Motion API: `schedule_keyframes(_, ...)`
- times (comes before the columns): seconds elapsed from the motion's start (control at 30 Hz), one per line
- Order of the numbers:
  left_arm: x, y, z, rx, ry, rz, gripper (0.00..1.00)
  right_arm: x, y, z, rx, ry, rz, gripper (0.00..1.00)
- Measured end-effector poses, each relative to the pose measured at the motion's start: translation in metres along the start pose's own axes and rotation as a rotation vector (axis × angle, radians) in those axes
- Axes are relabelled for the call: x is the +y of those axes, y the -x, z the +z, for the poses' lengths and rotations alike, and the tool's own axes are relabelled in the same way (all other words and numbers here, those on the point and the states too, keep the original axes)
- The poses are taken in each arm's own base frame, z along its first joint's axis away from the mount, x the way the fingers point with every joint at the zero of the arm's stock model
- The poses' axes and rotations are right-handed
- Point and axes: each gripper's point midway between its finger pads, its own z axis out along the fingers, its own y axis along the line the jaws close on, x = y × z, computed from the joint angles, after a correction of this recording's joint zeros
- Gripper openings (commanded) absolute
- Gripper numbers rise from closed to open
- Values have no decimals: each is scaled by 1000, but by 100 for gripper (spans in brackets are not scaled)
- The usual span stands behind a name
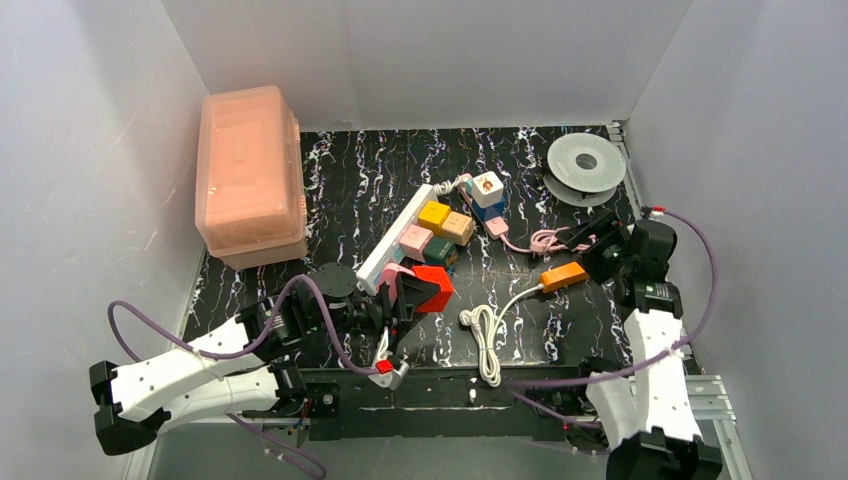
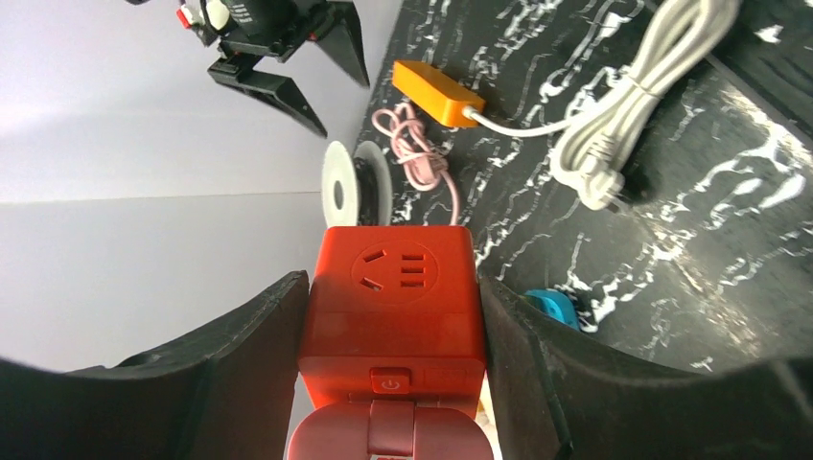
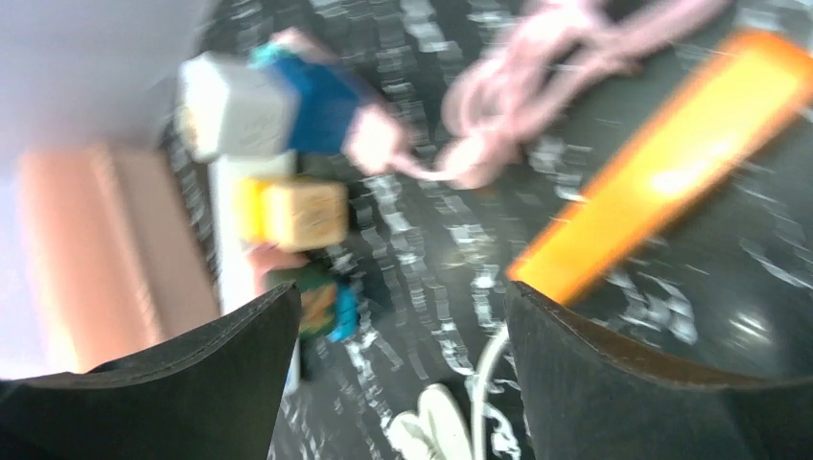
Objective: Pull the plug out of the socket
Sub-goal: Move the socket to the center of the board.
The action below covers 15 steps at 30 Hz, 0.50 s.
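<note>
The socket [image 1: 392, 243] is a long white strip lying slantwise mid-table, with yellow, beige, pink and green cube plugs along it. A red cube plug [image 1: 433, 287] is held up just right of the strip's near end. My left gripper [image 1: 420, 295] is shut on it. In the left wrist view both black fingers press the red plug's [image 2: 391, 297] sides. I cannot tell whether its prongs are still in the strip. My right gripper [image 1: 592, 232] hovers open over the right side, next to the orange block [image 1: 563, 275], holding nothing. The right wrist view is blurred, and its gripper [image 3: 403, 316] frames mat with a white cord on it.
A coiled white cord [image 1: 487, 335] runs from the orange block toward the near edge. A pink cable bundle [image 1: 545, 240] and a white-and-blue cube [image 1: 488, 190] lie behind it. A pink lidded box [image 1: 250, 175] stands at the far left and a grey spool [image 1: 586, 162] at the far right.
</note>
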Motion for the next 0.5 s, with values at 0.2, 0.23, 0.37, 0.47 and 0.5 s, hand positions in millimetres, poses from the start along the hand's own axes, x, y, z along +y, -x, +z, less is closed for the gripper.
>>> schedule_keyframes(0.2,25,0,0,2,100,-17,0,116,-34,-43,46,564,-291,88)
schedule_keyframes(0.23,28,0,-1,5,111,-21,0,135,-43,-54,75,671,-336,88)
schedule_keyframes(0.37,37,1,-3,6,146,-31,0,187,-61,-88,160,996,-418,88)
schedule_keyframes(0.47,42,3,-6,0,171,-24,0,206,-85,-106,232,1185,-471,88)
schedule_keyframes(0.5,44,5,-8,-4,179,-16,0,208,-99,-115,269,1244,-503,88)
